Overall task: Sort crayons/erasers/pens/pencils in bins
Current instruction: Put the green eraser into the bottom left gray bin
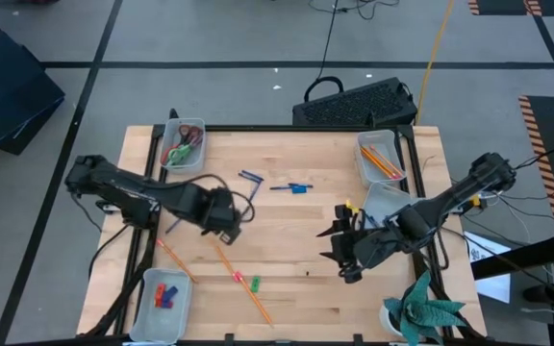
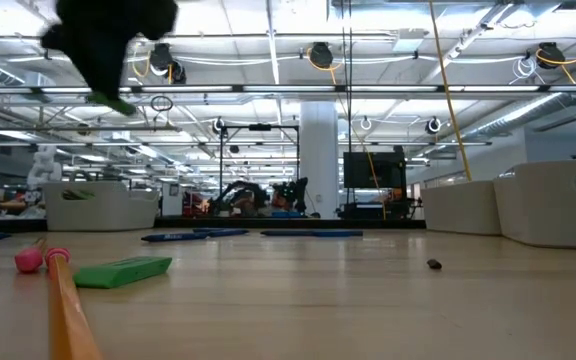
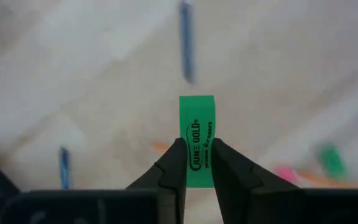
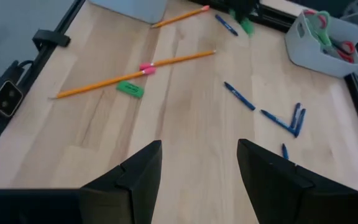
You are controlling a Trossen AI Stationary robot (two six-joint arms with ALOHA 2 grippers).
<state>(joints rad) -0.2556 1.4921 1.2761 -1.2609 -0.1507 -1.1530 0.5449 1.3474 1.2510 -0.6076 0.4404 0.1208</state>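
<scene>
Left gripper [image 3: 196, 163] lifting a flat green rectangular eraser [image 3: 197, 134] above the wooden table [image 1: 306, 240].

I see its dark fingers [image 3: 173, 168] pinching the eraser's lower half, the printed end projecting beyond the tips. My right gripper [image 4: 199, 163] waits with fingers spread; another green eraser [image 4: 130, 89] lies well ahead, beside a long orange pencil [image 4: 135, 70].

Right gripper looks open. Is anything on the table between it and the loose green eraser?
A small dark bit. Otherwise only bare table lies between the right gripper and the green eraser. The orange pencil lies just beyond it. The left gripper, holding a second eraser, is off that line.
</scene>
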